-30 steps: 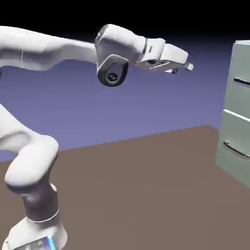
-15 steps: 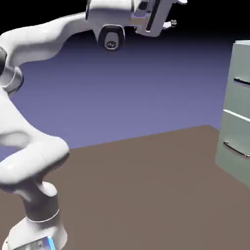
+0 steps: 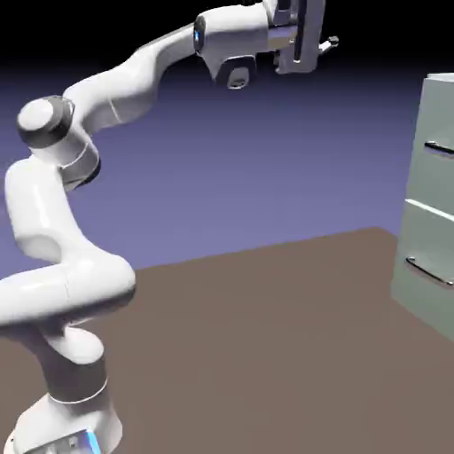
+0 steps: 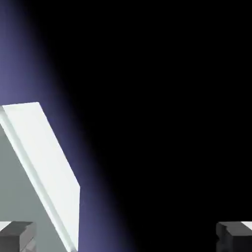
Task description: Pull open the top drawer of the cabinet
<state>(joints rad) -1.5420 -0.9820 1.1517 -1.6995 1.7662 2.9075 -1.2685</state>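
Observation:
The cabinet (image 3: 427, 239) is a pale grey-green box at the exterior view's right edge, partly cut off. Its top drawer (image 3: 437, 177) sits flush and closed, with a thin silver bar handle (image 3: 439, 149) across the front. My gripper (image 3: 328, 42) hangs high in the air, well to the left of the cabinet and above its top, touching nothing. In the hand view the cabinet (image 4: 44, 167) shows tilted at lower left, pale top face and a grey-green side. The gripper (image 4: 125, 238) is open, its two grey fingertips (image 4: 15, 236) far apart with nothing between them.
A lower drawer front with its own silver handle (image 3: 428, 270) sits under the top drawer. The brown table (image 3: 266, 337) stretches from the robot's base (image 3: 62, 417) to the cabinet. Most of the hand view is black.
The arm has swung up and stretched out; the hand rose from level with the cabinet's top to well above it and rolled. The jaws stayed open. The drawers have not moved.

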